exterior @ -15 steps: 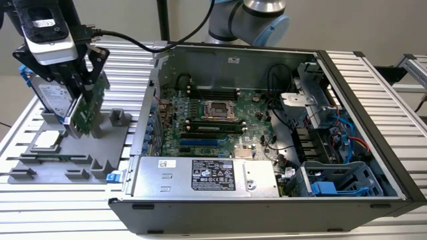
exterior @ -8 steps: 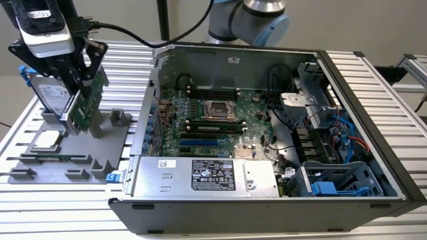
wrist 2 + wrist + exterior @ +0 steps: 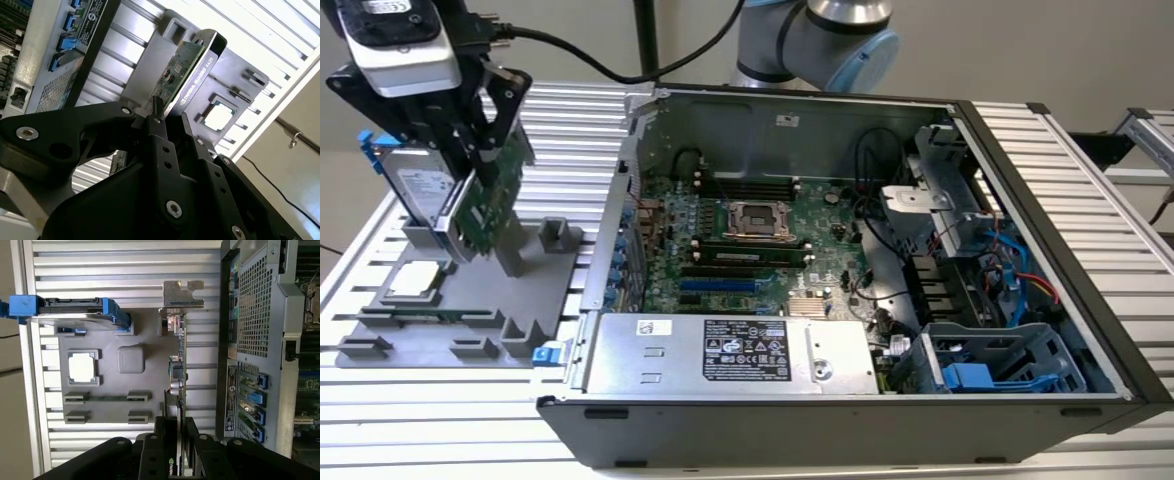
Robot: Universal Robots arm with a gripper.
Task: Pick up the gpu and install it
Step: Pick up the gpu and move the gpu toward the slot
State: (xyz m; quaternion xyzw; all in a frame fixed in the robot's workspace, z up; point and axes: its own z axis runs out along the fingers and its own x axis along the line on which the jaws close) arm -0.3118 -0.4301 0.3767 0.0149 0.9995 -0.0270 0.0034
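Silver slatted table [image 3: 1067,140] holds a grey tray [image 3: 520,295] and open computer case [image 3: 854,430]; fingers [image 3: 191,427] clamp the upright gpu [image 3: 491,200].

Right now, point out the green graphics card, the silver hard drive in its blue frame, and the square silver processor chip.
green graphics card [image 3: 176,71], second wrist view, circuit-board face.
silver hard drive in its blue frame [image 3: 415,188], exterior view, silver face.
square silver processor chip [image 3: 81,366], first wrist view, centre of lid.

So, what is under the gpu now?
The grey tray, with the CPU in its recess to one side. The tray part directly below is covered by the gpu itself and by the gripper shut on it.
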